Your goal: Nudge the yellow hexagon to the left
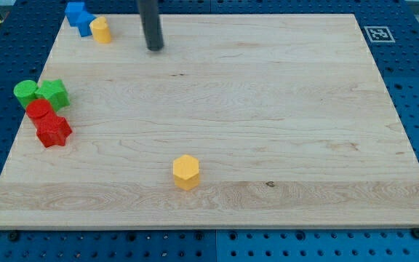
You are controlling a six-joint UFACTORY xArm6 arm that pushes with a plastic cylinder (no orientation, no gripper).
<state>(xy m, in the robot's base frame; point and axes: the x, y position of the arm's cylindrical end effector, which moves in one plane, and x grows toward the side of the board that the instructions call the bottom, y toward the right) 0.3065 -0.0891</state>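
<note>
The yellow hexagon [185, 172] stands alone on the wooden board, low and a little left of the middle. My tip [155, 48] is the lower end of the dark rod near the view's top, left of centre. It is far above the hexagon in the view and touches no block. A second yellow block [101, 30], rounded in shape, stands at the top left, to the left of my tip.
Two blue blocks [78, 16] sit at the top left corner beside the yellow one. At the left edge a green cylinder [26, 92] and a green block [53, 93] sit above two red blocks [49, 125]. A marker tag [377, 33] is at the board's top right corner.
</note>
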